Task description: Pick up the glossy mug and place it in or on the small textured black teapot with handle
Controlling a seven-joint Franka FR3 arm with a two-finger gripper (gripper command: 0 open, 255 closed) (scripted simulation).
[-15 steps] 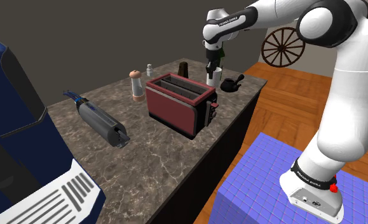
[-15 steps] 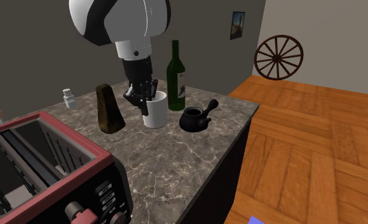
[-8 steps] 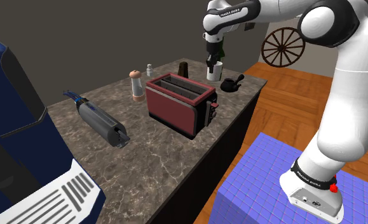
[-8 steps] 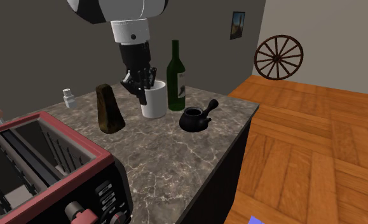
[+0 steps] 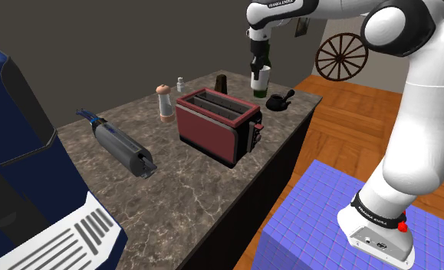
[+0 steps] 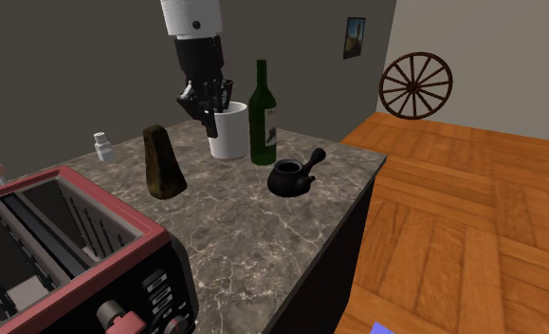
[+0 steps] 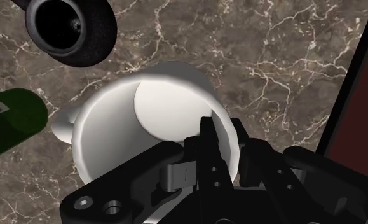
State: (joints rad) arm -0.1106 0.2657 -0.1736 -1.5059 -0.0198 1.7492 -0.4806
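Grey walls [image 5: 97, 38]: plain and dim behind the counter; a small framed picture [image 6: 355, 37] hangs on one.
Wooden floor [image 5: 350, 130]: orange-brown planks past the counter's end; a dark spoked wagon wheel [image 5: 341, 56] stands against the wall.
Brown marbled stone counter [image 5: 182, 184]: long, with a dark front, and everything below stands on it.
White Franka arm [image 5: 419, 100]: rises from a blue tiled box stand [image 5: 320, 222] and reaches over the counter's far end.
Red two-slot toaster [image 5: 216, 123]: mid-counter, slots up.
Grey cylindrical appliance [image 5: 120, 146]: lies on its side, on the shoulder view's left of the toaster.
Dark green wine bottle [image 6: 263, 119]: upright, just beside the mug on the second exterior view's right.
Dark brown tapered block [image 6: 164, 163]: upright, on that view's left of the mug.
Glossy white mug [image 6: 229, 133]: upright under the gripper, apparently a little clear of the counter, up and to the second exterior view's left of the teapot and apart from it.
Small textured black teapot with side handle [image 6: 289, 177]: sits near the counter's edge, mouth upward.
All-black two-finger gripper [image 6: 209, 109]: points down, fingers narrow, one inside the mug and one outside, pinching its wall.
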